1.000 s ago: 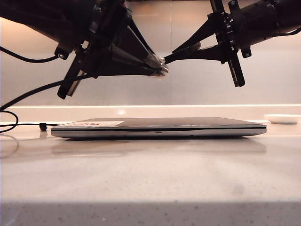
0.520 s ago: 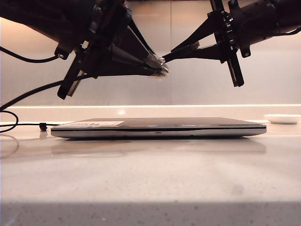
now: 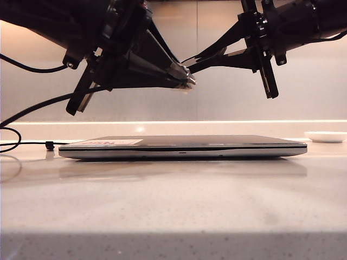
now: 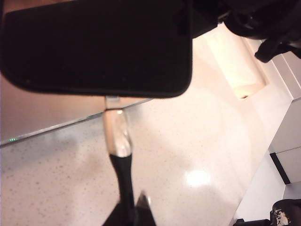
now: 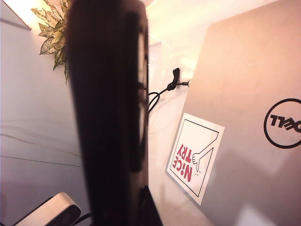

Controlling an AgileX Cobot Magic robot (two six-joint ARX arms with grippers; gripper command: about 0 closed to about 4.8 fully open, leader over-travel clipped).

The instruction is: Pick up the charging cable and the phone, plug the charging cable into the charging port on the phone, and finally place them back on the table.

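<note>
Held in the air above a closed silver Dell laptop [image 3: 182, 147] on the speckled surface [image 3: 173, 206]: left gripper [image 3: 187, 81], jaws shut on the charging cable [image 4: 123, 176], pale plug tip [image 4: 115, 132] meeting the short edge of the phone [image 4: 96, 44]. Right gripper [image 3: 198, 58], jaws closed on the phone. Charging port hidden. Small white dish [image 3: 325, 136] at far right, leafy plant [image 5: 51, 21] behind.

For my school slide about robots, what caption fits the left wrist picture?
The left tool pushes the charging cable plug into the black phone.
</note>
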